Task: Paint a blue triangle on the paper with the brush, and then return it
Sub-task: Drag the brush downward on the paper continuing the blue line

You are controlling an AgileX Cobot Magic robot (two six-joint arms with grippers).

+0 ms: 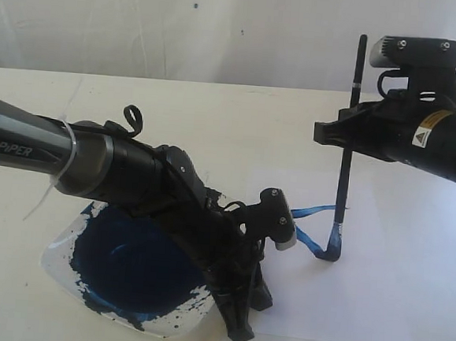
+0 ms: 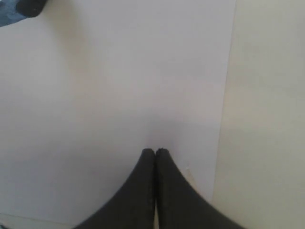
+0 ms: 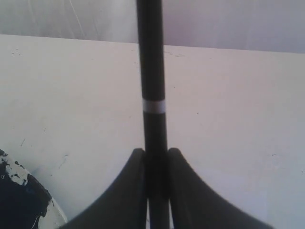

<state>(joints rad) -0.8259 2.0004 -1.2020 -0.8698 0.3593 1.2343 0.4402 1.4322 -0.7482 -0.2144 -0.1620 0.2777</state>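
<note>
My right gripper (image 1: 330, 133) is shut on the black handle of the brush (image 1: 344, 180) and holds it nearly upright. The blue-stained tip (image 1: 331, 254) touches the white paper (image 1: 376, 293). Two streaky mid-blue strokes of the blue triangle (image 1: 311, 244) run left from the tip, one upper and one lower, partly hidden behind my left wrist. In the right wrist view the brush (image 3: 151, 71) rises between the shut fingers (image 3: 135, 167). My left gripper (image 1: 239, 333) is shut on nothing, with its tips (image 2: 155, 151) pressed down on the paper (image 2: 95, 105) near its edge.
A clear plate (image 1: 59, 256) with a dark blue pool of paint (image 1: 133, 266) sits under my left arm, left of the paper; its corner (image 3: 19, 200) shows in the right wrist view. Bare cream tabletop (image 2: 267, 119) borders the sheet. A white backdrop (image 1: 223, 28) closes the far side.
</note>
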